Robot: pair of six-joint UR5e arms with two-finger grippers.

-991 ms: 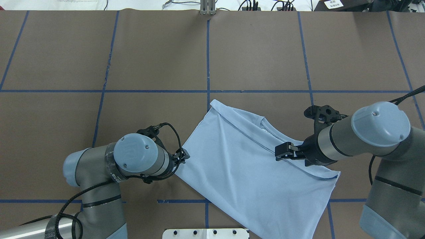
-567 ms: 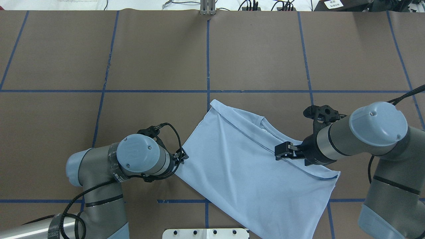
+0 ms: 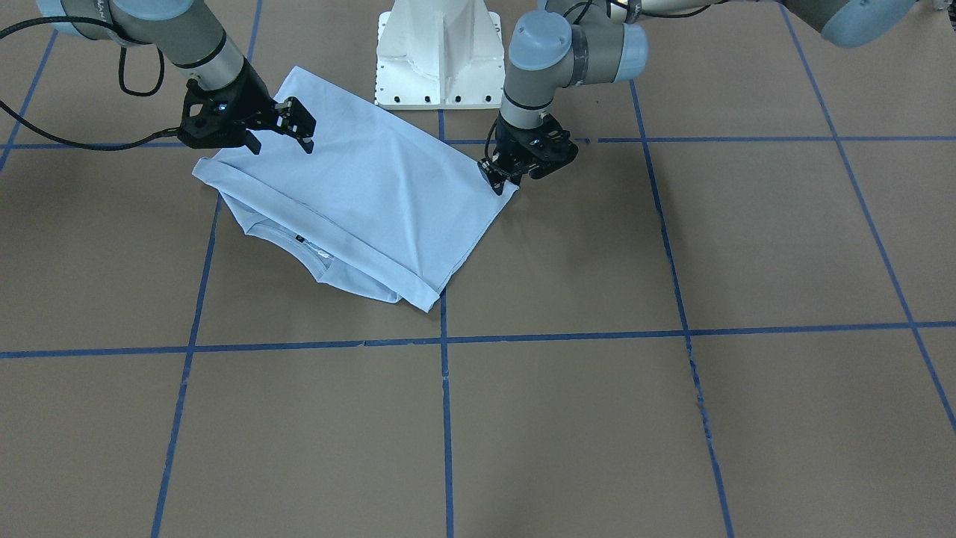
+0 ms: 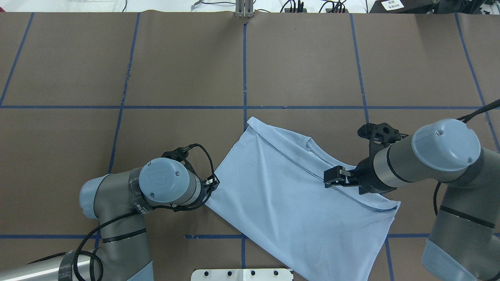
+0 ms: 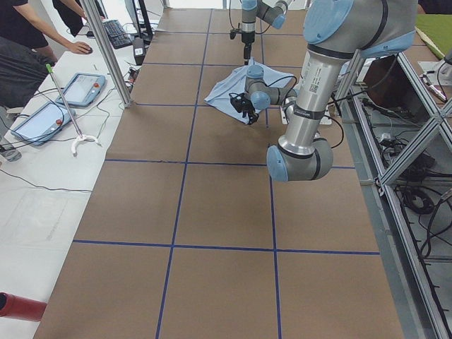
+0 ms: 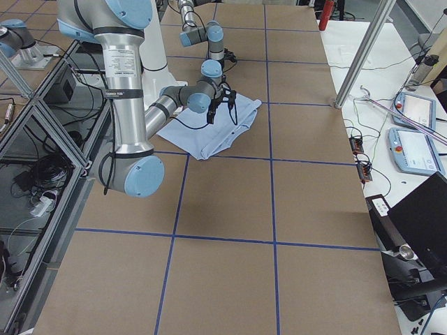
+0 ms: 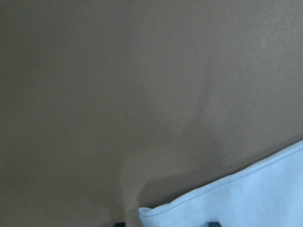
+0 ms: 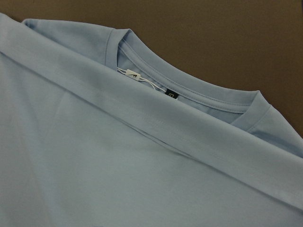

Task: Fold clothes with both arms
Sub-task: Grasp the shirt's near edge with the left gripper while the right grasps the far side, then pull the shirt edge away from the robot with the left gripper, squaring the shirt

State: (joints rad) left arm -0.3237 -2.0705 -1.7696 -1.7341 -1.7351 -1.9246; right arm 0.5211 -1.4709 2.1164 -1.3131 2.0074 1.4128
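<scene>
Your left arm [image 4: 164, 186] reaches low over the desk [image 4: 187, 70], and its wrist hides most of the left jaws from overhead. In the left wrist view only two dark tips show at the bottom edge, set well apart, so the left jaws seem to stand open. I can't tell from that poor view whether they touch cloth. One corner of the light blue T-shirt [image 4: 289, 195] lies between those tips, with its hem running away to one side of them. On the other side of them there is only bare brown desk.

Your right arm [image 4: 410, 156] holds the right jaws spread wide with nothing between them, hanging above the T-shirt. Directly under them runs the folded-over edge of the upper layer [image 8: 156, 127]. Just beyond their tips the collar [image 8: 199, 92] shows from under that layer, with a small dark neck label [image 8: 173, 94] and a white tag [image 8: 132, 74] inside it.

The T-shirt spans the stretch between the two sets of jaws. It lies flat and folded, set diagonally across a blue tape line [image 3: 442, 246]. From the left jaws it spreads toward the right jaws, and one end reaches back beside the white pedestal [image 3: 441, 52] behind both sets. The chest print is not in sight, and the cloth facing up is plain with a few soft creases.
</scene>
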